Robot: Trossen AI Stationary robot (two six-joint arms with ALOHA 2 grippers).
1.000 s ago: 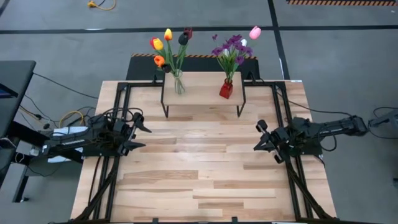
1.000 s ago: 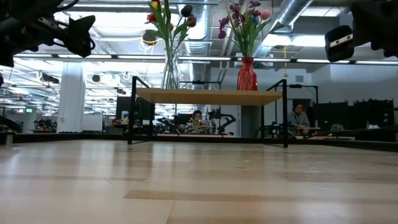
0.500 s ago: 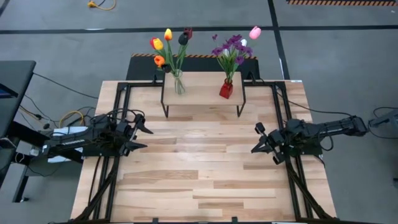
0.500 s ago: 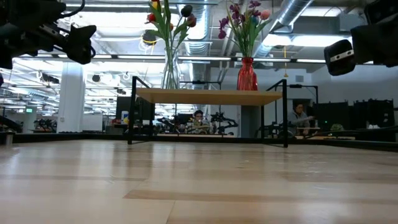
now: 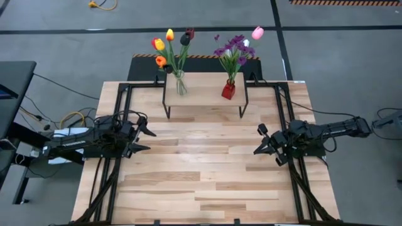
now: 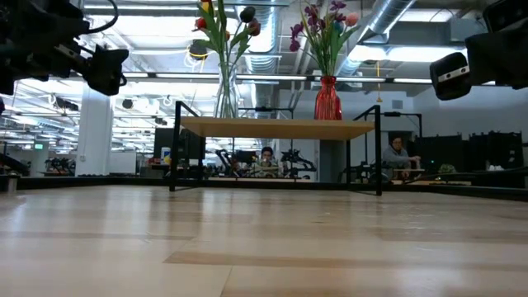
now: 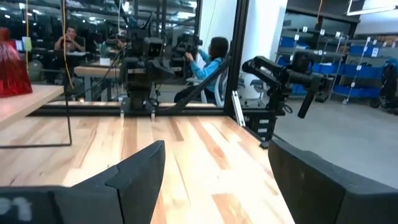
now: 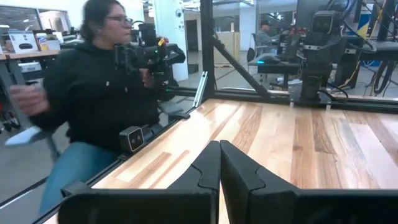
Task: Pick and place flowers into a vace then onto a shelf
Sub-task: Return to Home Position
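Note:
The shelf [image 5: 204,80] stands at the table's far edge on thin black legs. On its plank top rest a clear glass vase [image 5: 181,85] of tulips [image 5: 169,45] and a red vase [image 5: 228,91] with a purple sprig and a pink tulip [image 5: 237,45]. In the low view both vases [image 6: 226,97] [image 6: 327,101] stand upright on the shelf [image 6: 276,127]. My left gripper [image 5: 145,139] [image 7: 214,180] hovers open at the table's left side. My right gripper [image 5: 259,139] [image 8: 219,168] hovers shut at the right side. Both point level toward the table's middle and hold nothing.
Black frame rails [image 5: 110,182] [image 5: 300,182] run along both sides of the wooden table [image 5: 201,182]. A seated person [image 8: 93,93] shows beyond the table's near edge, and other people [image 6: 266,161] sit in the room behind. Bare boards lie between the arms.
Both grippers have tipped down a little, so their ends sit slightly lower over the table. Neither has opened or shut. The vases and flowers on the shelf have not moved.

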